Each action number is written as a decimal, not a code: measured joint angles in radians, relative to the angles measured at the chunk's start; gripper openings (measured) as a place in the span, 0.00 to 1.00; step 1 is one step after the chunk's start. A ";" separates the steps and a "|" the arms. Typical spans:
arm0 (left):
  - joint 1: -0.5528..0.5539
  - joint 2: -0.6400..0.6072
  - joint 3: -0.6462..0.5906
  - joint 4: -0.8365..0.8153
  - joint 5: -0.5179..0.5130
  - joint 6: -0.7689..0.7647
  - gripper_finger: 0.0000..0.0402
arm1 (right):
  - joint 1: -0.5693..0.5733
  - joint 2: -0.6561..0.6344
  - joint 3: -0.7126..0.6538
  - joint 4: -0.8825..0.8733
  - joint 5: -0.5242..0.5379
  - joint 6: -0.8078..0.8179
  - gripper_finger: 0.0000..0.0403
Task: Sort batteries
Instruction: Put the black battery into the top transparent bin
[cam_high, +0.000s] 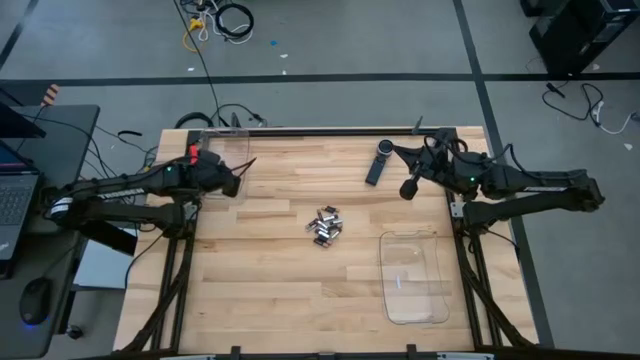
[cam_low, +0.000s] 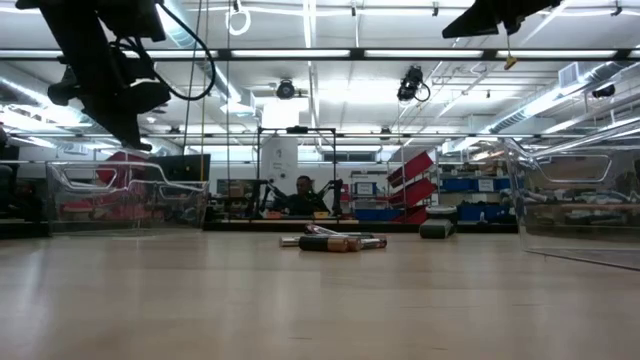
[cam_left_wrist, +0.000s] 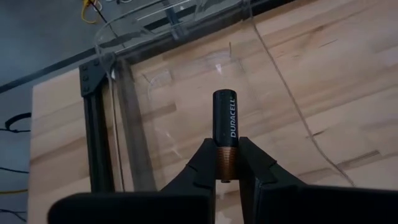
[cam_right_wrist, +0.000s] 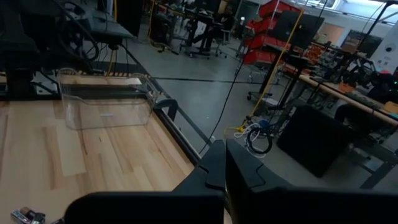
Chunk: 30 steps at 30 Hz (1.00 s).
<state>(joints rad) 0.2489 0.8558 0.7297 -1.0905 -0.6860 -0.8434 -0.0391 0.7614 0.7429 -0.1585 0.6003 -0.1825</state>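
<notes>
A pile of batteries (cam_high: 325, 227) lies at the table's middle, also visible in the low view (cam_low: 335, 241). My left gripper (cam_high: 240, 178) is at the far left, beside a clear container (cam_high: 222, 148), and is shut on one black-and-copper battery (cam_left_wrist: 224, 115). My right gripper (cam_high: 408, 188) hangs shut and empty over the table's far right, its fingers (cam_right_wrist: 214, 163) closed together. My left gripper pinches the battery's copper end (cam_left_wrist: 225, 163) between its two fingertips. The fingers lie along the battery, whose black end (cam_left_wrist: 224, 96) sticks out beyond them. They slant down toward the clear container (cam_left_wrist: 180, 74). The battery is lifted clear of the table.
A long black device (cam_high: 378, 165) lies at the far right near my right gripper. A second clear container (cam_high: 415, 275) stands at the near right. Bare wood lies between the pile and the near edge.
</notes>
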 joint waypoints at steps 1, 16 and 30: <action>0.000 0.002 0.000 -0.003 0.000 -0.001 0.06 | 0.000 0.002 0.000 -0.001 0.000 0.000 0.00; 0.000 0.003 0.001 -0.022 0.001 0.004 0.21 | 0.000 0.012 0.000 0.000 0.000 -0.003 0.00; -0.001 0.003 0.001 0.077 0.016 0.118 0.26 | 0.000 0.012 0.000 0.008 -0.001 -0.003 0.00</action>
<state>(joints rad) 0.2481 0.8585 0.7303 -1.0130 -0.6700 -0.7249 -0.0388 0.7738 0.7425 -0.1509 0.5995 -0.1860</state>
